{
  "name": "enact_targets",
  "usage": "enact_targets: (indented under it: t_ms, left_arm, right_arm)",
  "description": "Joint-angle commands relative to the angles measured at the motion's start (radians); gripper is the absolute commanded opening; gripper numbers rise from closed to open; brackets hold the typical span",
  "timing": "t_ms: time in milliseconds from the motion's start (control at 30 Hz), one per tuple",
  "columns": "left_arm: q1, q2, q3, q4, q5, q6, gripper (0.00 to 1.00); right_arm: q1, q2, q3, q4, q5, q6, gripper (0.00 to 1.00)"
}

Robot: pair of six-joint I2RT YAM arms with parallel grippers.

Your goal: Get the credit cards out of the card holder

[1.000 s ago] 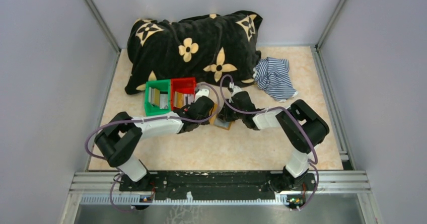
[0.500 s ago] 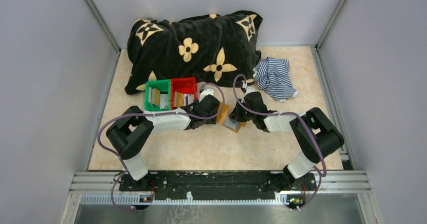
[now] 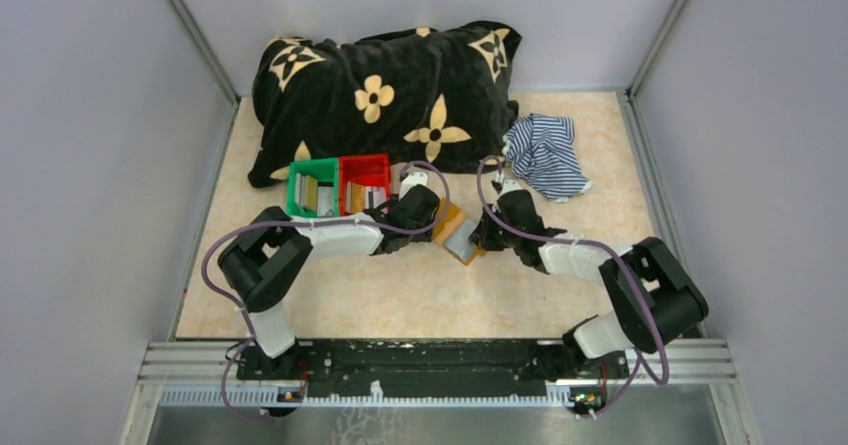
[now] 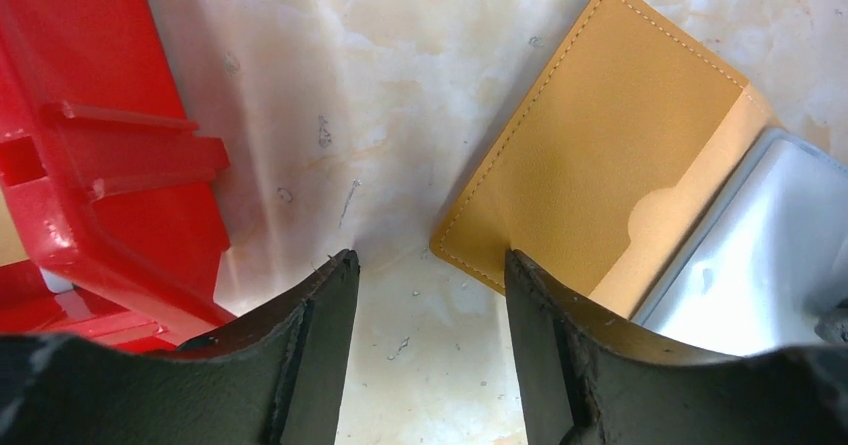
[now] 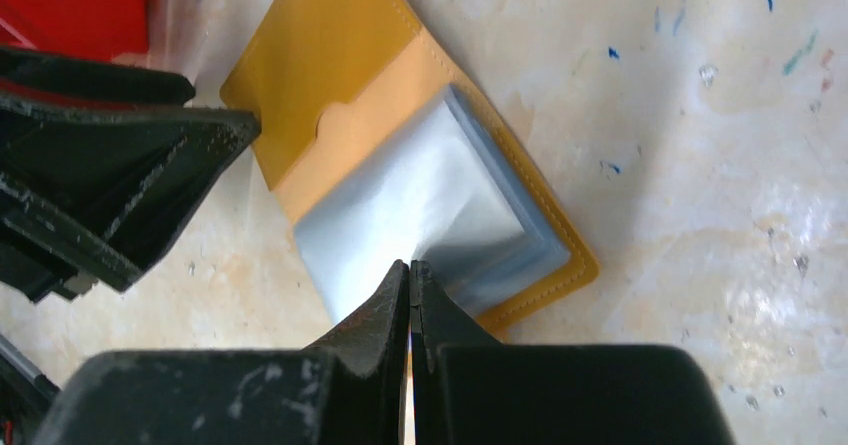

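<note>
card holder [image 5: 320, 55] open flat, grey pocket [image 5: 420, 195] perhaps raised

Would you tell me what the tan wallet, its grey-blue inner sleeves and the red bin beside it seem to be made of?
Tan-orange bifold wallet: likely leather or imitation, matte, stitched edge. Grey-blue inner sleeves: probably thin plastic film, glossy, translucent. Red bin: rigid moulded plastic, shiny, with ribs.

The card holder [image 3: 458, 235] lies open mid-table [image 3: 400, 295]. The left gripper [image 3: 430, 215] sits at its 10 o'clock corner and the right gripper [image 3: 481, 237] at its 3 o'clock edge (seemingly touching the grey panel). The red bin [image 3: 364, 175] and green bin [image 3: 312, 193] stand toward 9 o'clock.
</note>
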Motion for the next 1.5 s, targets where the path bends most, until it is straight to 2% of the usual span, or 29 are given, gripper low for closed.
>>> enact_targets:
  t_ms: [0,200,333,567,767,1000,1167,1233,1267,1367,1467]
  left_arm:
    - [-0.005,0.061,0.001,-0.034,0.086,-0.012,0.61]
    - [-0.005,0.074,0.011,-0.017,0.118,-0.015,0.60]
    - [-0.005,0.018,-0.005,0.006,0.134,-0.020,0.59]
    - [-0.005,-0.085,0.043,-0.069,0.089,0.002,0.60]
    - [-0.011,-0.131,0.077,-0.072,0.096,0.036,0.60]
    - [-0.060,-0.171,0.155,-0.106,0.100,0.057,0.61]
    - [-0.120,-0.208,0.230,-0.137,0.071,0.133,0.63]
    - [-0.123,-0.200,0.241,-0.133,0.113,0.162,0.67]
    - [-0.122,-0.196,0.232,-0.105,0.177,0.181,0.68]
    - [-0.120,-0.178,0.165,0.045,0.370,0.235,0.68]
    - [-0.106,-0.112,0.154,0.093,0.479,0.249,0.65]
  right_arm:
    - [-0.007,-0.095,-0.028,-0.040,0.014,-0.002,0.00]
    - [-0.007,-0.213,-0.069,-0.102,-0.003,0.010,0.00]
    - [-0.006,-0.250,-0.088,-0.120,-0.001,0.014,0.00]
    - [-0.006,-0.263,-0.093,-0.126,-0.020,0.015,0.00]
    - [-0.006,-0.302,-0.109,-0.143,-0.004,0.013,0.00]
    - [-0.006,-0.278,-0.114,-0.132,-0.008,0.006,0.00]
    - [-0.006,-0.255,-0.125,-0.111,-0.004,0.009,0.00]
    - [-0.006,-0.247,-0.130,-0.103,-0.007,0.013,0.00]
    - [-0.006,-0.244,-0.132,-0.097,-0.009,0.016,0.00]
    - [-0.006,-0.240,-0.135,-0.089,-0.013,0.023,0.00]
    - [-0.006,-0.242,-0.140,-0.089,-0.010,0.025,0.00]
